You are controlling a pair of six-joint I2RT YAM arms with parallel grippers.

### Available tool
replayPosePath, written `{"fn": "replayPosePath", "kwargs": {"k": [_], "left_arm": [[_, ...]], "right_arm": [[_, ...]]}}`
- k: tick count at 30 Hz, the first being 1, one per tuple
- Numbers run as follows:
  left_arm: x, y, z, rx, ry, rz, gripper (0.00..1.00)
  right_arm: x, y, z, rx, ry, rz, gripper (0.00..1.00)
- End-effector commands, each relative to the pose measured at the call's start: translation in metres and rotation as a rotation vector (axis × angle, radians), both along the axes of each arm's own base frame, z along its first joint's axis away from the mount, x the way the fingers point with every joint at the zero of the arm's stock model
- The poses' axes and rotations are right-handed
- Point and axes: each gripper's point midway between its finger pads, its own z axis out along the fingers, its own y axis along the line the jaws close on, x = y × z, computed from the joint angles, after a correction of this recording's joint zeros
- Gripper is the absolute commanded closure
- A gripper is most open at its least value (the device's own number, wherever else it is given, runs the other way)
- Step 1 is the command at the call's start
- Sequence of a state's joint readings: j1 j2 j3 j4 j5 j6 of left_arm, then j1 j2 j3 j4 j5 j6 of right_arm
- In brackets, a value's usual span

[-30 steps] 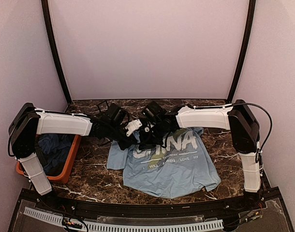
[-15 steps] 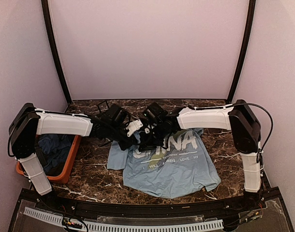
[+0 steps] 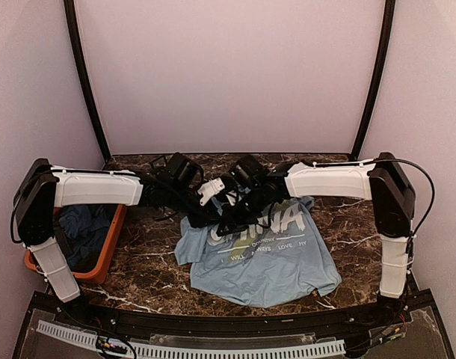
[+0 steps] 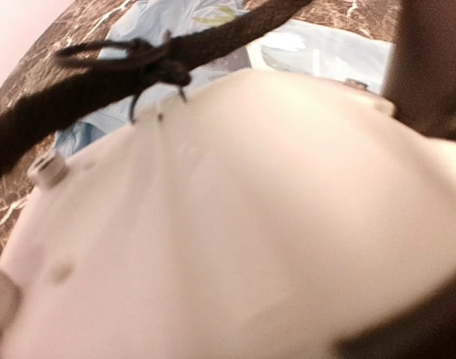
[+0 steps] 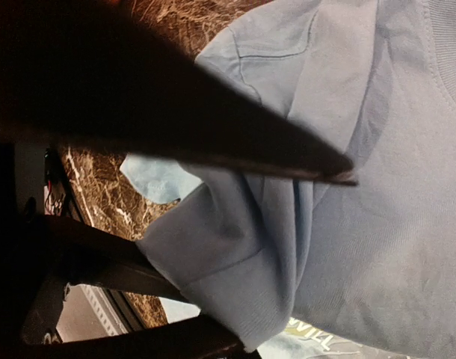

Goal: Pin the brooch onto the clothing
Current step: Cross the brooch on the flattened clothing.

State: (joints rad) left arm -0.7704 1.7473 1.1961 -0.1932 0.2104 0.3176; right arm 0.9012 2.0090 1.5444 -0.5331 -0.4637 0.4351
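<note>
The clothing (image 3: 273, 258), a light blue T-shirt with white "CHINA" lettering, lies on the dark marble table (image 3: 146, 262). Both arms meet over its upper left corner. My right gripper (image 3: 228, 217) is shut on a gathered fold of the shirt. In the right wrist view this fold (image 5: 235, 254) hangs bunched under a dark finger (image 5: 213, 142), lifted off the table. My left gripper (image 3: 202, 208) sits close beside it at the shirt's left shoulder. A pale casing (image 4: 235, 224) fills the left wrist view and hides its jaws. The brooch is not in view.
An orange bin (image 3: 112, 239) holding darker blue garments (image 3: 82, 224) stands at the table's left edge. A dark braided cable (image 4: 86, 82) crosses the top of the left wrist view. Purple walls enclose the table on three sides.
Both arms have risen a little. The shirt's left sleeve and edge have been drawn right.
</note>
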Motion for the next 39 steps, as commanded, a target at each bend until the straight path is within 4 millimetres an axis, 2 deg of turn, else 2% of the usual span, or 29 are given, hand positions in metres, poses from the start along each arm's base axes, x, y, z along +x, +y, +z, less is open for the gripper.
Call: {"fn": "replayPosePath", "kwargs": {"k": [1, 5, 7, 11, 13, 16, 21, 28, 33, 39], "left_arm": [[-0.033, 0.008, -0.004, 0.017, 0.118, -0.093, 0.54], [-0.042, 0.007, 0.005, 0.000, 0.125, -0.134, 0.43], [-0.038, 0.011, 0.007, 0.016, 0.102, -0.117, 0.39], [-0.017, 0.026, 0.007, 0.089, 0.018, -0.008, 0.29], [-0.008, 0.033, 0.007, 0.121, -0.014, 0.042, 0.21], [-0.006, 0.035, 0.010, 0.123, -0.031, 0.050, 0.09], [-0.009, 0.034, 0.022, 0.088, -0.054, 0.040, 0.07], [-0.036, 0.017, 0.037, -0.034, -0.001, -0.100, 0.07], [-0.052, 0.007, 0.039, -0.092, 0.056, -0.178, 0.07], [-0.055, 0.003, 0.030, -0.087, 0.103, -0.197, 0.10]], "right_arm": [[-0.006, 0.007, 0.058, 0.205, -0.063, 0.138, 1.00], [-0.004, -0.002, 0.062, 0.211, -0.076, 0.164, 1.00], [-0.002, -0.007, 0.063, 0.210, -0.073, 0.160, 1.00], [0.000, -0.017, 0.062, 0.210, -0.065, 0.149, 1.00], [0.001, -0.023, 0.061, 0.208, -0.061, 0.142, 1.00], [0.002, -0.028, 0.058, 0.206, -0.051, 0.139, 1.00], [-0.003, -0.032, 0.052, 0.206, -0.023, 0.165, 1.00], [-0.013, -0.034, 0.045, 0.212, 0.010, 0.204, 1.00], [-0.019, -0.033, 0.044, 0.230, 0.035, 0.222, 1.00], [-0.028, -0.028, 0.050, 0.260, 0.037, 0.260, 1.00]]}}
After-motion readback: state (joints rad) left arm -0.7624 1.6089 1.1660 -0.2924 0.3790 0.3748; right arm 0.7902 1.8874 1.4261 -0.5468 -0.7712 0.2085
